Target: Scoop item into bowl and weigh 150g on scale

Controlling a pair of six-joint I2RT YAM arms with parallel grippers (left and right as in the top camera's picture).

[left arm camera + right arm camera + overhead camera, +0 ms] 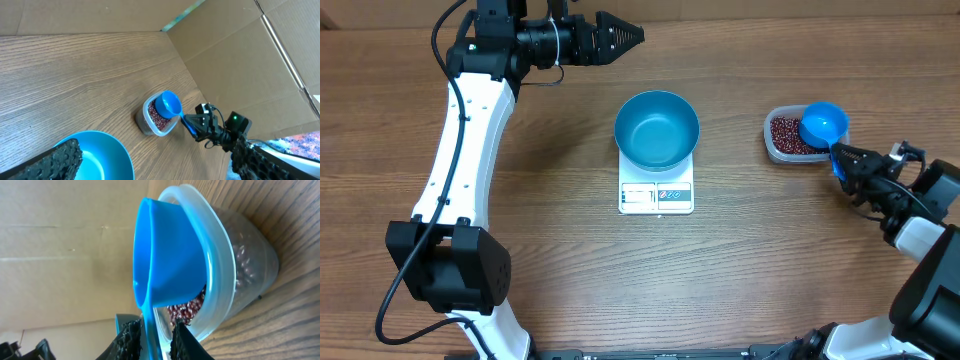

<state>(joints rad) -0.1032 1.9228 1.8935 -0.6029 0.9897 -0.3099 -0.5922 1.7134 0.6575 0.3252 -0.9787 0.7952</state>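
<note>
The right claw (pixel 842 160) is around, not yet closed on, the handle of the blue scoop (pixel 823 123), whose cup rests in the tub (pixel 778 143) over the beans (pixel 787 133). The handle's long axis runs from the tub back to that claw. The bowl (pixel 657 130), on the scale (pixel 656 195), stands well apart from the tub, toward the left arm. The left claw (pixel 630 35) hangs open, farther from the tub.

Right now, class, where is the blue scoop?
Overhead view, right side: the scoop sits over the tub of beans, its handle between the right tool's still-open fingers, well to the right of the bowl.
</note>
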